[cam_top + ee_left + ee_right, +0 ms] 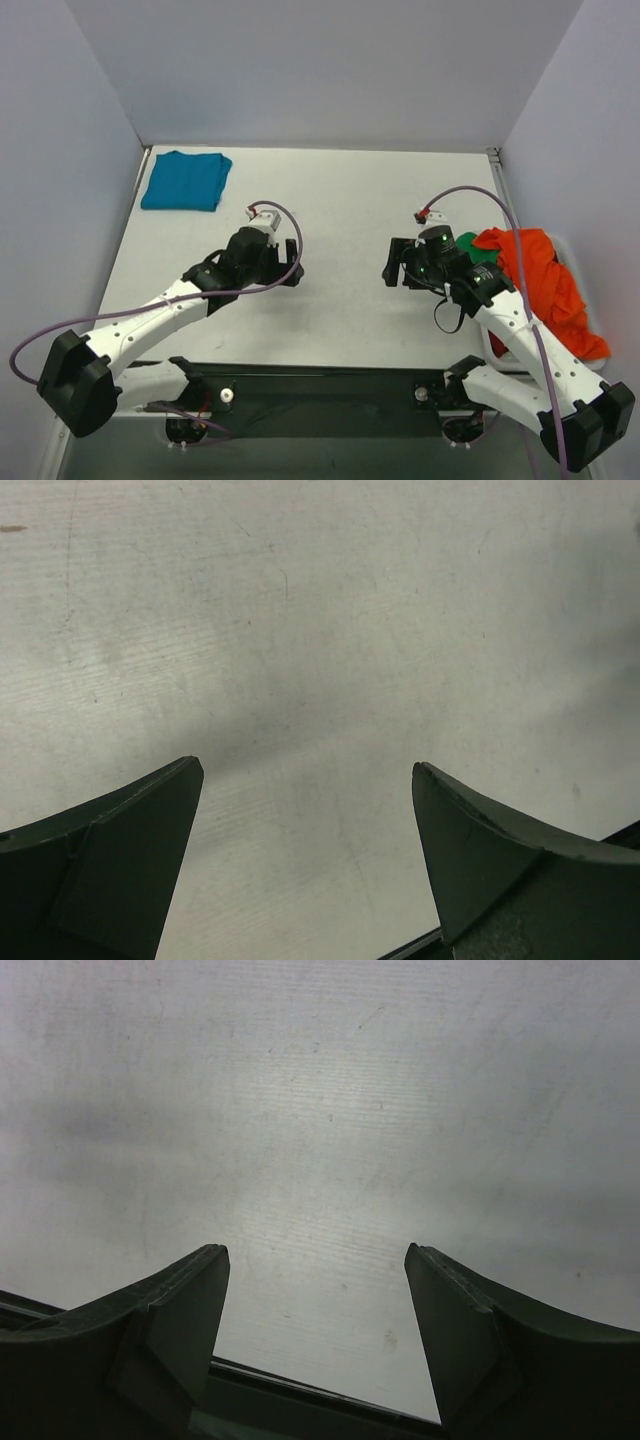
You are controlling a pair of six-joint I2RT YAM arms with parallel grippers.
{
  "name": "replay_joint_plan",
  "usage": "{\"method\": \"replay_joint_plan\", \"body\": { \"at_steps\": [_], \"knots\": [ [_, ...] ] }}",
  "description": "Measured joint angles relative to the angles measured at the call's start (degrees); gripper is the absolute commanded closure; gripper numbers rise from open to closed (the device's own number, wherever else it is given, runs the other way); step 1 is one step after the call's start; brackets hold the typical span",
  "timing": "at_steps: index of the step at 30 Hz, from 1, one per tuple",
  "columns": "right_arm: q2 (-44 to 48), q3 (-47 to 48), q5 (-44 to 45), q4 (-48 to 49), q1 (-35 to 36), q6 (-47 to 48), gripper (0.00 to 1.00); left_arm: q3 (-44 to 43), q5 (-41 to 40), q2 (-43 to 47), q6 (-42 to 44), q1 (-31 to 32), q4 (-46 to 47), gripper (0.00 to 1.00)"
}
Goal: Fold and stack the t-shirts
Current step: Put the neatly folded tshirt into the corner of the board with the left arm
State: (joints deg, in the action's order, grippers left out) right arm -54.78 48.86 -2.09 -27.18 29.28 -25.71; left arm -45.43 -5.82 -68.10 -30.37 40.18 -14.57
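A teal-blue t-shirt [186, 181] lies folded flat at the table's far left corner. An orange-red t-shirt [548, 285] sits crumpled at the right edge, with a bit of green t-shirt [468, 243] showing beside it under my right arm. My left gripper [293, 262] hovers over bare table left of centre, open and holding nothing [308, 770]. My right gripper [393, 265] is right of centre, just left of the crumpled pile, open and holding nothing [316, 1252]. Both wrist views show only tabletop between the fingers.
The white table [340, 200] is enclosed by grey walls at the back and sides. A purple cable [480, 192] loops above the right arm. The orange-red shirt lies in a white bin at the table's right edge.
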Motion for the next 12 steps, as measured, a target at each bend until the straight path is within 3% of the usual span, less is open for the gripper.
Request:
{"method": "replay_joint_plan", "body": {
  "at_steps": [12],
  "knots": [
    [3.4,-2.5,5.0,0.8,0.0,-0.8,0.28,-4.4,6.9,4.9,4.4,-0.1,-10.1,0.03]
  ]
}}
